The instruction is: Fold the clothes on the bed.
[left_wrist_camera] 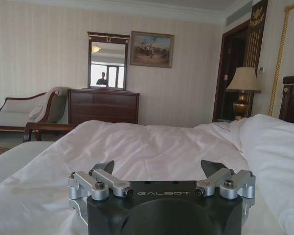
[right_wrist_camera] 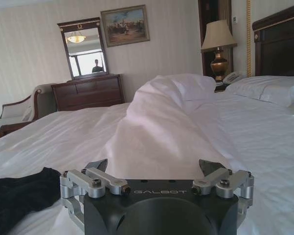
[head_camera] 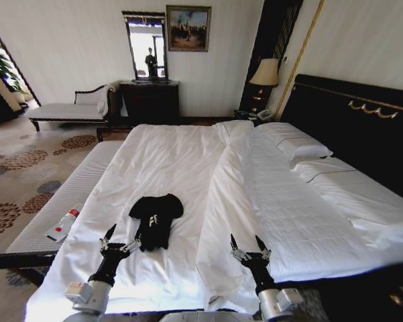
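Head view. The bed point(head_camera: 188, 168), white sheets, dark frame and tall dark headboard, takes up the centre and right of the frame. The clothes point(head_camera: 154, 218), one black T-shirt with a little white lettering showing, lie bunched on the sheet at lower centre-left, small against the bed. My left gripper point(head_camera: 121, 240) sits at the lower left, fingers spread apart, holding nothing; its inner fingertip is just beside the lower edge of the shirt, and I cannot tell whether it touches. My right gripper point(head_camera: 249, 247) sits at lower centre-right, fingers likewise spread and empty, over the thick fold of the duvet point(head_camera: 221, 201), well apart from the shirt. A pale bench point(head_camera: 67, 201) runs along the bed's left side, carrying a small white and red item point(head_camera: 62, 226). At the top: a dresser point(head_camera: 149, 100) with a mirror point(head_camera: 146, 47), a painting point(head_camera: 188, 28), a chaise point(head_camera: 67, 107) at upper left, a lamp point(head_camera: 266, 72) at upper right.

Left wrist view. My left gripper point(left_wrist_camera: 159, 170) at the bottom centre, fingers wide, white sheet between them. Dresser, mirror and painting at upper left, lamp at right.

Right wrist view. My right gripper point(right_wrist_camera: 156, 169) at the bottom centre, fingers wide, the duvet ridge rising directly beyond it. The clothes point(right_wrist_camera: 19, 196) show as a dark heap in the lower left corner. A pillow point(right_wrist_camera: 269, 88) lies at right.
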### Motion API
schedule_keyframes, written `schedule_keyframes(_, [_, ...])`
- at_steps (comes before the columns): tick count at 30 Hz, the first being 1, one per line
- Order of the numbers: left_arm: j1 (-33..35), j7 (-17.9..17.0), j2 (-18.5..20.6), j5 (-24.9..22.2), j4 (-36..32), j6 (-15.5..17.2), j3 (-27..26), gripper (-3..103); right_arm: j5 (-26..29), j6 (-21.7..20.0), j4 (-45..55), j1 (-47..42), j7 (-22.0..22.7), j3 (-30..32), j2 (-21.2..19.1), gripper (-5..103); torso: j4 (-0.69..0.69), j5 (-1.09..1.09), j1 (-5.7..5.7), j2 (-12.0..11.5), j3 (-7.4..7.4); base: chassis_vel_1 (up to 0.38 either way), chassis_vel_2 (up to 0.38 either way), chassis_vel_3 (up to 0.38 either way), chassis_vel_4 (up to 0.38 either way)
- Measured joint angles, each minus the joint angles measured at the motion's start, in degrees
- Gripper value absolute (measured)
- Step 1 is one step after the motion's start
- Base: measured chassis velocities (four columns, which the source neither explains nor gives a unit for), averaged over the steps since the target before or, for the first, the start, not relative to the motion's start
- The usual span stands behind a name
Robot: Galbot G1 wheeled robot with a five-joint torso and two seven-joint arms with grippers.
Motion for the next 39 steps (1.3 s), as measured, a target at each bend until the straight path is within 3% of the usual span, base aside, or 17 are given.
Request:
schedule_keyframes(8, [-0.63,-0.21,-1.02,1.32,0.38,-0.03,2.19,99,0.33,-1.1,-0.2,-0.15,3.74,2.17,1.85,100,-0.01,-0.02,0.01,-0.01,0.01,-0.032,-0.024,0.017,0.011])
schedule_keyframes(22, [-0.94,-0.41,-1.67,1.1,2.48,-1.21,3.61,99,5.45,-4.46,-0.98,-0.51,3.68,2.49,0.67,101,-0.01,0.0,0.01,-0.01,0.01,0.0,0.0,0.0,0.0])
schedule_keyframes(25, [-1.54,-0.45,-1.54,0.92,2.38,-0.87,3.45,99,6.45,-4.49,-1.16,-0.12,3.51,2.43,0.48,97,-0.01,-0.01,0.0,-0.01,0.01,0.0,0.0,0.0,0.0])
schedule_keyframes(32, [-2.15,-0.54,-1.79,0.49,2.76,-0.47,2.92,99,7.08,-4.79,-1.56,0.36,3.38,2.13,0.26,65,0.0,-0.01,0.0,-0.01,0.01,0.0,0.0,0.0,0.0])
schedule_keyframes(34, [-2.15,-0.54,-1.86,0.33,2.93,-0.48,2.77,99,7.07,-4.83,-1.64,0.41,3.41,2.08,0.36,65,-0.01,-0.01,0.01,-0.01,0.01,0.0,0.0,0.0,0.0])
schedule_keyframes(38, [-2.24,-0.08,-1.81,-0.79,4.03,-0.53,1.26,99,6.53,-5.06,-1.95,0.72,3.46,1.51,1.33,43,-0.01,-0.01,0.0,-0.01,0.0,0.0,0.0,0.0,0.0])
schedule_keyframes(39, [-2.24,-0.08,-1.81,-0.79,4.03,-0.53,1.26,99,6.53,-5.06,-1.95,0.72,3.46,1.51,1.33,43,-0.01,-0.01,0.0,-0.01,0.0,0.0,0.0,0.0,0.0])
